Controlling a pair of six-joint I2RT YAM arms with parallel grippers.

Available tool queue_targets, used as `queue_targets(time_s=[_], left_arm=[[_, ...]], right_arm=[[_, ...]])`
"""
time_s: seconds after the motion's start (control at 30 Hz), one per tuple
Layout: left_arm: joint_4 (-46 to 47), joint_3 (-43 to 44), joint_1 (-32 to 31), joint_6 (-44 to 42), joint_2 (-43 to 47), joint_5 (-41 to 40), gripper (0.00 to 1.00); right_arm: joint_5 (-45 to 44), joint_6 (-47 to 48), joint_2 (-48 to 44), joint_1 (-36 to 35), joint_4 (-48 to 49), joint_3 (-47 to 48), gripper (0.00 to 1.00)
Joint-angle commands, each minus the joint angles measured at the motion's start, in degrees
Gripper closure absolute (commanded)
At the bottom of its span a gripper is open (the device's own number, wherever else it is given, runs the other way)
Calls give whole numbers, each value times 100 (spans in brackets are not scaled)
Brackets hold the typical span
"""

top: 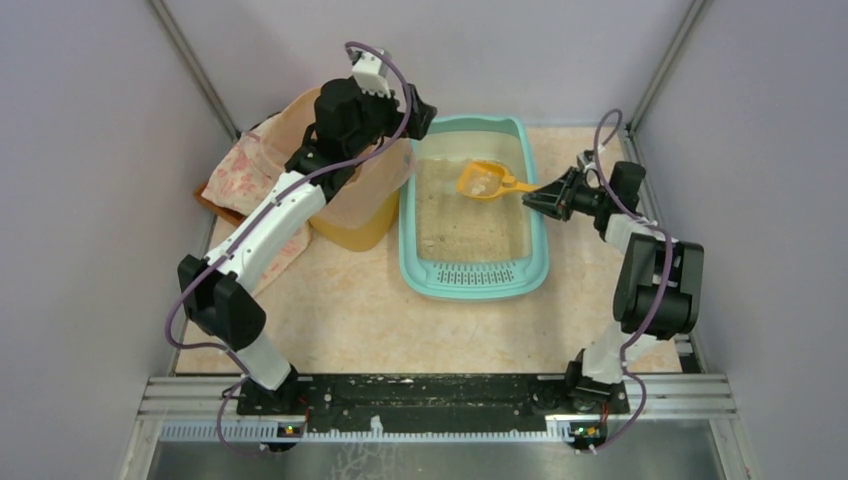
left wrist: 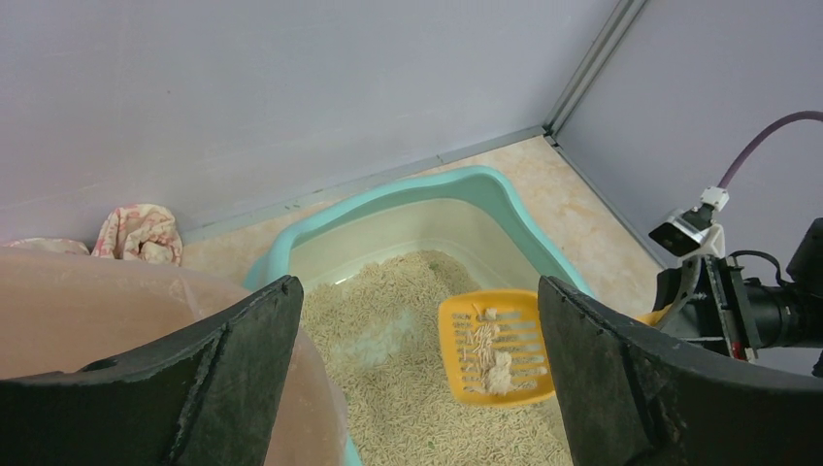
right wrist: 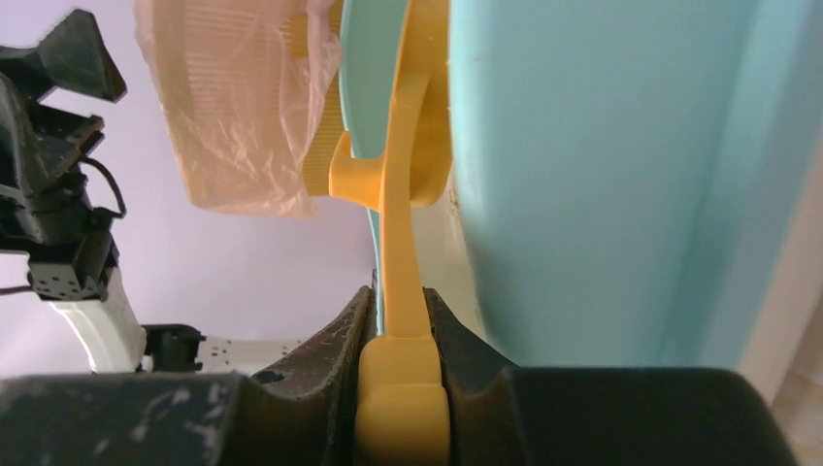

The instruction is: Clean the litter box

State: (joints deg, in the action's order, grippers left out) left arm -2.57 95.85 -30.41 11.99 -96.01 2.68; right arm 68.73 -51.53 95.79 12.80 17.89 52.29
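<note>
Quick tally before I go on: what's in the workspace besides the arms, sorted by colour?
Teal: 1, the litter box
Yellow: 2, the scoop and the bin
Peach: 1, the bag liner
Pink floral: 1, the cloth
Total: 5

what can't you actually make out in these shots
Inside of the yellow bin: top view, left arm covers its mouth; left wrist view, cut off at the lower left edge.
Load on the scoop: top view, too small; right wrist view, scoop seen edge-on.
Litter box grille end: left wrist view, below the bottom edge.
Right tool fingertips: top view, too small and dark to separate.
</note>
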Motion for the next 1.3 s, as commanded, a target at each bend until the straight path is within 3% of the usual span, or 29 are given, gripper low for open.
queue_targets(time_s=[0.0, 0.07, 0.2, 0.43, 0.77, 0.87, 0.97, 1.07, 1.2, 1.27], left_arm=[[178, 56, 39, 78, -92, 120, 4], [184, 105, 39, 76, -118, 138, 4], [169, 65, 65, 50, -82, 103, 4], [200, 90, 100, 115, -122, 178, 4], [181, -1, 167, 102, -20, 161, 4], [179, -67, 176, 116, 19, 162, 4], [179, -93, 179, 128, 30, 172, 4], [154, -97, 185, 98, 67, 138, 4], [150, -239, 189, 107, 177, 132, 4], [159, -305, 193, 136, 222, 155, 4]], right_arm=[[68, 1002, -39, -582, -992, 597, 100], [9, 1073, -61, -513, -1034, 618, 100], [171, 74, -104, -106, 287, 229, 100], [91, 238, -63, -283, -32, 422, 100], [194, -1121, -52, 185, 1889, -33, 100], [217, -1533, 83, -5, 2385, -97, 100], [261, -1130, 82, -398, 1731, 129, 100], [110, -411, -134, -223, 805, 242, 100], [104, -728, -251, 60, 1186, 65, 100], [142, -248, -300, -158, 612, 245, 100]])
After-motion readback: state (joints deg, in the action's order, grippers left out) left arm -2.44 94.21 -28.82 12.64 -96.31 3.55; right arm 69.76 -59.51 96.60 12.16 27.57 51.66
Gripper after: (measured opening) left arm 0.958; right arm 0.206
